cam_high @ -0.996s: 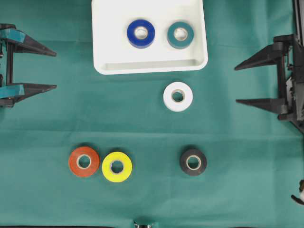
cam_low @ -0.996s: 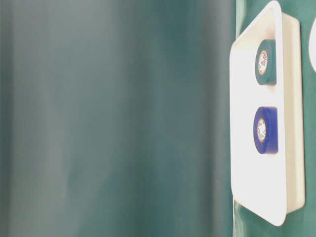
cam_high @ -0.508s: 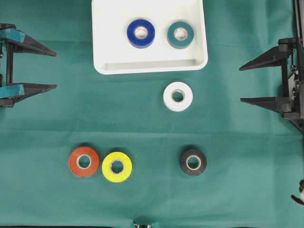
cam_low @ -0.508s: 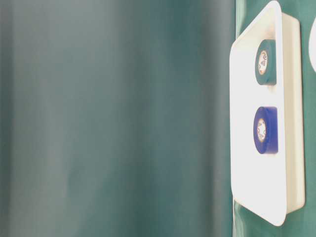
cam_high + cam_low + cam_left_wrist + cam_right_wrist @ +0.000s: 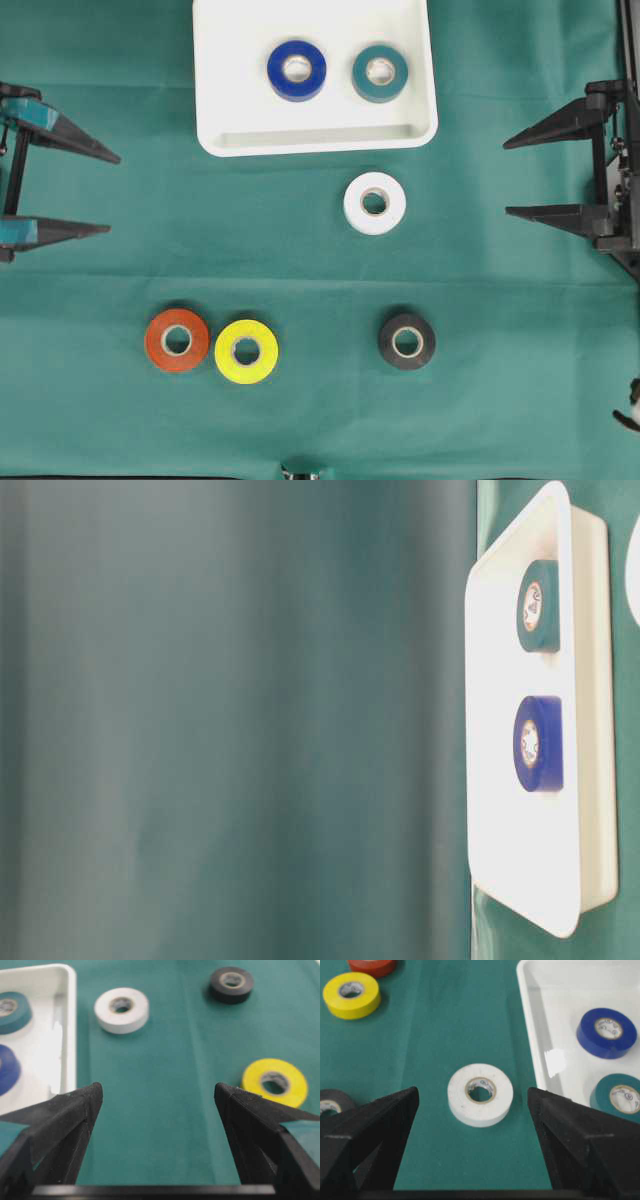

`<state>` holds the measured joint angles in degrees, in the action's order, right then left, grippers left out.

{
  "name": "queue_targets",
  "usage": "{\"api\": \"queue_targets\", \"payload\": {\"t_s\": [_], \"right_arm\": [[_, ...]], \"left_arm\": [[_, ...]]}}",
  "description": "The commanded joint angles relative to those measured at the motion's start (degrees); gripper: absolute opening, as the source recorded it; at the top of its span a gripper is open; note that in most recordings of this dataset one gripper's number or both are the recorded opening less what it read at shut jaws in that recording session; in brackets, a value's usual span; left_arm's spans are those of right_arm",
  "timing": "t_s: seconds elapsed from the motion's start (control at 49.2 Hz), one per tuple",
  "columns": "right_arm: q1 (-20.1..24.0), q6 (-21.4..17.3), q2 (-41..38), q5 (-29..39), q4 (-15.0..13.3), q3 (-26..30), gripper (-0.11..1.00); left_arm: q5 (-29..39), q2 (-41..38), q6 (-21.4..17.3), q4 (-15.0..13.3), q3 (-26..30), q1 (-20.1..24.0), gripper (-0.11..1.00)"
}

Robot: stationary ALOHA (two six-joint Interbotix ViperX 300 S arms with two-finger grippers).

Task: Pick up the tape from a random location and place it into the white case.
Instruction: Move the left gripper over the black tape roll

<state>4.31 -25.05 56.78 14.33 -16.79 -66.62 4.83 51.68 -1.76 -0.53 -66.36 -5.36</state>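
White tape (image 5: 480, 1094) ahead of gaping right pincer (image 5: 472, 1105), left pincer (image 5: 105, 193) gaping; white case (image 5: 230, 140) beyond

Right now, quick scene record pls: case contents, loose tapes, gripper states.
in case: blue tape, teal tape, lying flat in the white case
loose on cloth: white tape, black tape, yellow tape, orange tape
touching: yellow and orange rolls sit side by side, contact unclear
left gripper: open, empty
right gripper: open, empty
nearest to case: white tape
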Motion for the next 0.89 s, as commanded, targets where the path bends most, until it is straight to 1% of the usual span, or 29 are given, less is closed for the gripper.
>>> {"api": "queue_targets", "payload": {"t_s": [0.0, 0.224, 0.447, 0.589, 0.691, 0.874], "right_arm": [[-0.18, -0.09, -0.62, -0.62, 0.18, 0.7, 0.87], [-0.18, -0.09, -0.7, -0.62, 0.09, 0.7, 0.87], [-0.09, -0.09, -0.7, -0.62, 0.09, 0.88, 0.87], [-0.09, -0.09, -0.79, -0.62, 0.09, 0.97, 0.87], [-0.18, -0.09, -0.88, -0.62, 0.0, 0.97, 0.87], [-0.18, 0.0, -1.32, -0.62, -0.18, 0.97, 0.87]], "left_arm": [[-0.62, -0.26, 0.35, -0.18, 0.7, -1.05, 0.98], [-0.97, -0.35, 0.97, -0.09, 0.7, -1.23, 0.98], [-5.36, -3.78, 1.05, -0.18, 0.97, -1.23, 0.98], [-9.49, -8.96, 1.14, -0.09, 2.55, -1.23, 0.98], [-12.39, -13.62, 1.05, -0.18, 4.83, -1.32, 0.98], [-13.89, -24.79, 1.05, -0.18, 12.3, -1.32, 0.98]]}}
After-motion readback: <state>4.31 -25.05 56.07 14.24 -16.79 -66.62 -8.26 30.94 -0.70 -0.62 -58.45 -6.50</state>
